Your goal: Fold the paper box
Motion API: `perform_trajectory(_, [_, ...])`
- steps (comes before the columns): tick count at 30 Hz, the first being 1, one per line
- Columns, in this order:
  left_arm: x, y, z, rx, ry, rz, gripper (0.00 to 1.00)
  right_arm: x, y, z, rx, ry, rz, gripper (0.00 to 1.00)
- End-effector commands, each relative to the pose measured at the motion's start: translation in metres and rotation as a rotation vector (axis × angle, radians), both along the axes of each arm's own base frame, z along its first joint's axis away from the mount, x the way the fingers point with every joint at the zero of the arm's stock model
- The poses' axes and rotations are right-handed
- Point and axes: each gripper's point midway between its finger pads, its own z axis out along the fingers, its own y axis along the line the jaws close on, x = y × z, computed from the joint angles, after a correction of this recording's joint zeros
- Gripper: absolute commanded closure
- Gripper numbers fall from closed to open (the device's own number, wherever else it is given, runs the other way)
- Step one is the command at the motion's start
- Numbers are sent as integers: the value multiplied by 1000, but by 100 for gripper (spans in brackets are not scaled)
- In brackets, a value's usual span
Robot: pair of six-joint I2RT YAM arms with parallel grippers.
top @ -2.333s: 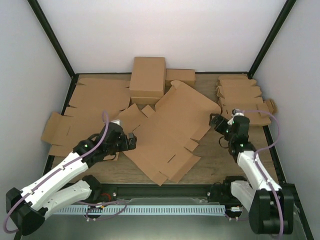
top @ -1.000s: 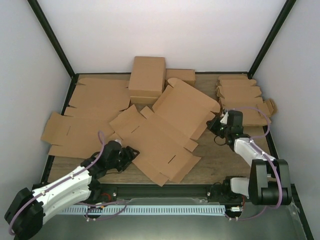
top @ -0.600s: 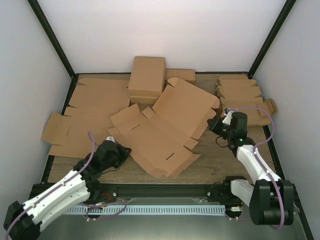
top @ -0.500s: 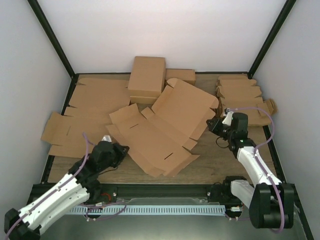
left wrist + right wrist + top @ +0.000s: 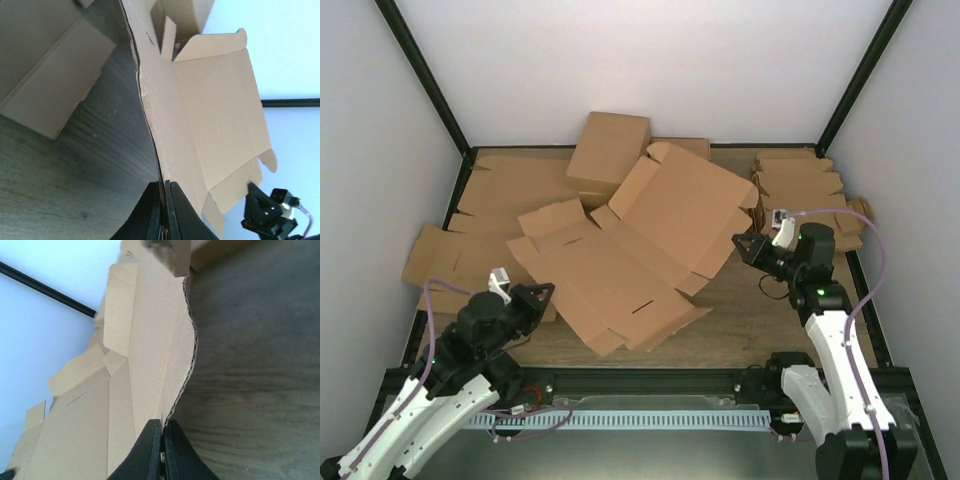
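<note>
At the near edge, the left gripper has its jaws clenched on the near-left edge of the paper box, the cardboard rim curving into the pinch. Across from it, the right gripper has its jaws clenched on the opposite, right-hand edge. The box is an open, unfolded blank held between the two arms over the middle of the dark wooden tabletop, and the wrist views show its gripped edges bowed rather than straight. Its long axis runs diagonally, from near-left to far-right. The printless inner face points upward, and the far panel tilts up along a crease. Beyond it lie flat blanks at far left, a closed brown box at the back and a stack of notched blanks at far right. The step in hand looks like gripping and positioning the blank — no wall is yet folded. The next move likely calls for both arms to work together, laying the turned blank down on the table and letting go of it without buckling the sheet.
</note>
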Motion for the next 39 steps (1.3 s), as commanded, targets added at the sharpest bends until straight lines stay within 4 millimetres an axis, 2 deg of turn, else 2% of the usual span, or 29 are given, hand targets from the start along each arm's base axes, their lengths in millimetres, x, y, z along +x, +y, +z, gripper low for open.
perform_trajectory(1, [4, 11, 42, 70, -151, 9, 96, -13, 1, 62, -11, -146, 8, 99])
perform_trajectory(6, [7, 8, 85, 135, -283, -42, 96, -25, -8, 103, -23, -258, -54, 99])
perform_trajectory(8, [10, 1, 98, 188, -342, -85, 96, -30, -13, 112, -25, -299, -89, 99])
perform_trajectory(10, [16, -6, 108, 260, -379, -121, 96, -34, -20, 112, -18, -323, -141, 98])
perform_trajectory(12, [25, -10, 119, 362, -403, -145, 96, -38, -27, 101, 11, -300, -199, 87])
perform_trajectory(13, [31, -12, 119, 432, -392, -163, 96, -42, -29, 94, 30, -283, -218, 79])
perform_trajectory(15, [42, -22, 121, 565, -388, -233, 96, -51, -31, 73, 76, -228, -250, 55])
perform_trajectory(17, [51, -38, 116, 683, -383, -347, 96, -61, -29, 51, 117, -188, -254, 35])
perform_trajectory(18, [55, -50, 107, 728, -359, -426, 96, -64, -28, 41, 122, -162, -251, 27])
perform_trajectory(21, [58, -81, 83, 770, -293, -635, 96, -66, -26, 14, 97, -80, -234, 20])
perform_trajectory(25, [50, -94, 69, 755, -241, -754, 96, -65, -26, 18, 35, -103, -208, 18])
perform_trajectory(29, [39, -93, 71, 758, -253, -803, 96, -55, -23, 25, -15, -140, -164, 17])
perform_trajectory(32, [39, -84, 66, 817, -226, -808, 96, -43, -10, 18, -18, -119, -75, 17])
perform_trajectory(39, [54, -53, 22, 1070, -21, -804, 96, -17, 10, -11, -42, -31, 81, 19])
